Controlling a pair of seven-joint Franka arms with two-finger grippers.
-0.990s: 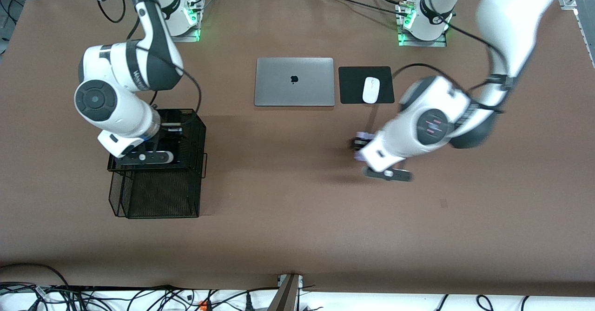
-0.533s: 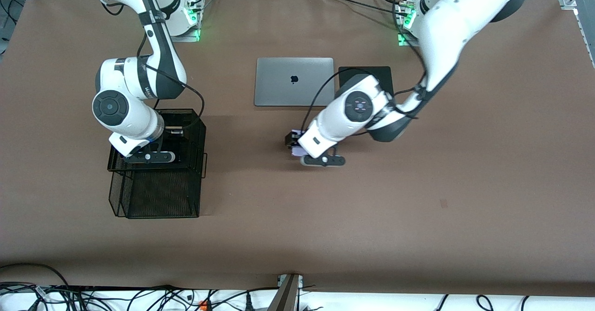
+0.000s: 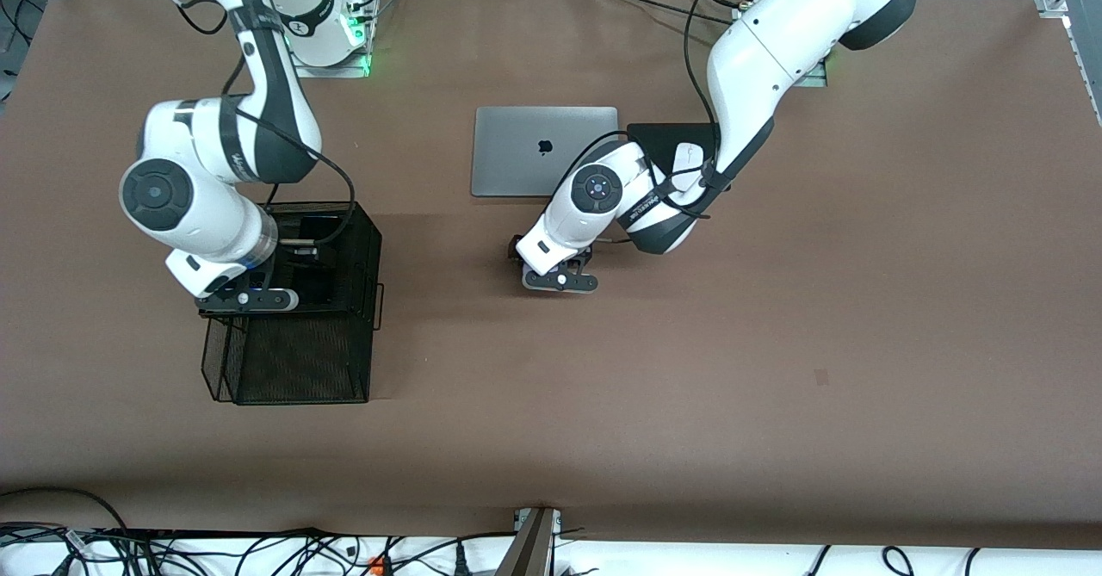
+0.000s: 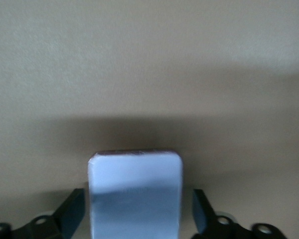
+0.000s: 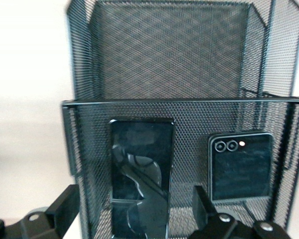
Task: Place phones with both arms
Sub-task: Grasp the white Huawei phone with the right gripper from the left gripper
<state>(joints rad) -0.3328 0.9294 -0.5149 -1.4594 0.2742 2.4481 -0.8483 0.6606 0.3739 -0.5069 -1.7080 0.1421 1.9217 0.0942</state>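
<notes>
Grippers both open, fyi: your left gripper (image 4: 134, 219) straddles the lavender phone (image 4: 134, 191) w/o gripping; right gripper (image 5: 134, 219) over basket (image 5: 79, 124), empty.

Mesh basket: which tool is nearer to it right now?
Right. The right tool is over the mesh basket; the left tool is over bare table, nearer the laptop.

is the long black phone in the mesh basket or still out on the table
In the basket. The right wrist view shows the long black phone lying inside the mesh basket, beside the flip phone.
</notes>
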